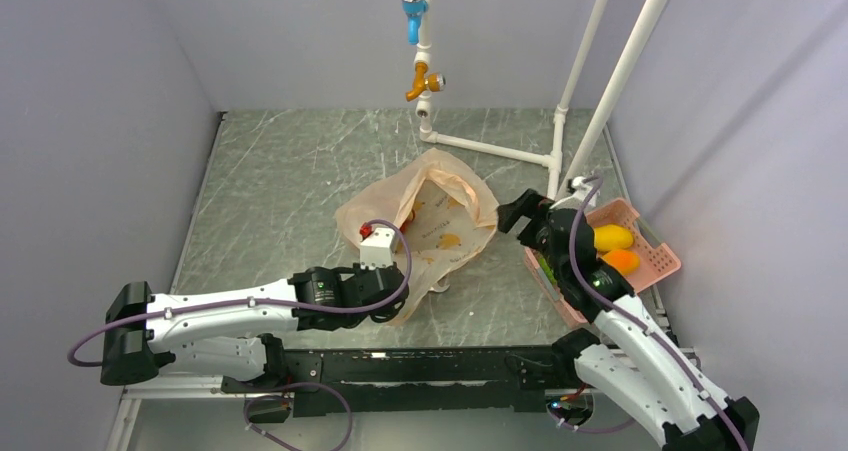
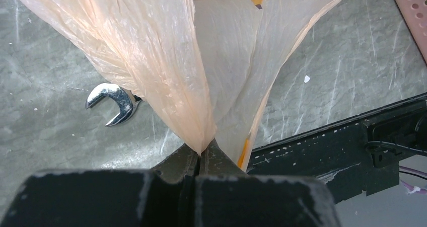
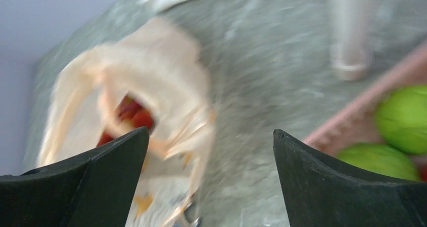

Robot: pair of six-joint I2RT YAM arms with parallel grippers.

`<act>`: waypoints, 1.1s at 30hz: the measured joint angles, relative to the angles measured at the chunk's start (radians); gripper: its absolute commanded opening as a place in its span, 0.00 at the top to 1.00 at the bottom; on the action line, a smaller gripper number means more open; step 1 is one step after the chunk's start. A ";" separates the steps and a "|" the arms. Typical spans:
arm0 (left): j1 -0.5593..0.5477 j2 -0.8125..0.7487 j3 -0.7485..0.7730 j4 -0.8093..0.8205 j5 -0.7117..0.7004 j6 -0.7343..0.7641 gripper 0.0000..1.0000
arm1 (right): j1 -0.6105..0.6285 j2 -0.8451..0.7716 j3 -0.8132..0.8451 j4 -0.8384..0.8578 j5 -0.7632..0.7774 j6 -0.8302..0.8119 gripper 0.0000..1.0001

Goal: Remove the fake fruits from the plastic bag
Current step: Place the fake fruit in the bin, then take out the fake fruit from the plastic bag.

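Counter (image 1: 290, 191) layout:
- plastic bag (image 1: 440, 211) mid-counter, fruits (image 3: 135, 115) inside it, seen through the mouth from the right side
- left claw (image 2: 204, 149) at the bag's near-left corner, pinched on its edge
- wrench (image 2: 113, 103) flat on the counter at the bag's near side, one end tucked under it
- basket (image 1: 660, 256) at the right edge, right of the bag, apart from it
- in the basket: rear fruit (image 1: 612, 237), front fruit (image 1: 622, 261) just before it
- right claw (image 1: 520, 216) between bag and basket, jaws spread, nothing in them
- pipe frame (image 1: 500, 151) behind the bag, back right
- taps (image 1: 413, 11) on its upright, above the back edge
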 measured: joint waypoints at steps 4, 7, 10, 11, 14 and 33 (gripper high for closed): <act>0.002 0.000 0.000 -0.009 -0.005 0.000 1.00 | 0.072 -0.061 -0.064 0.154 -0.283 -0.122 0.09; 0.003 0.000 0.000 -0.014 -0.006 0.000 1.00 | 0.142 -0.035 -0.064 0.254 -0.434 -0.188 0.11; 0.003 -0.001 0.000 -0.016 -0.006 0.000 1.00 | 0.212 0.057 -0.041 0.322 -0.537 -0.237 0.16; 0.003 -0.002 0.000 -0.016 -0.006 0.000 1.00 | 0.233 0.105 -0.026 0.336 -0.561 -0.245 0.19; 0.003 -0.010 0.000 -0.017 -0.006 -0.001 1.00 | 0.259 0.260 0.020 0.372 -0.621 -0.251 0.28; 0.003 -0.027 0.000 -0.029 -0.016 -0.023 1.00 | 0.260 0.817 0.196 0.553 -0.496 -0.177 0.48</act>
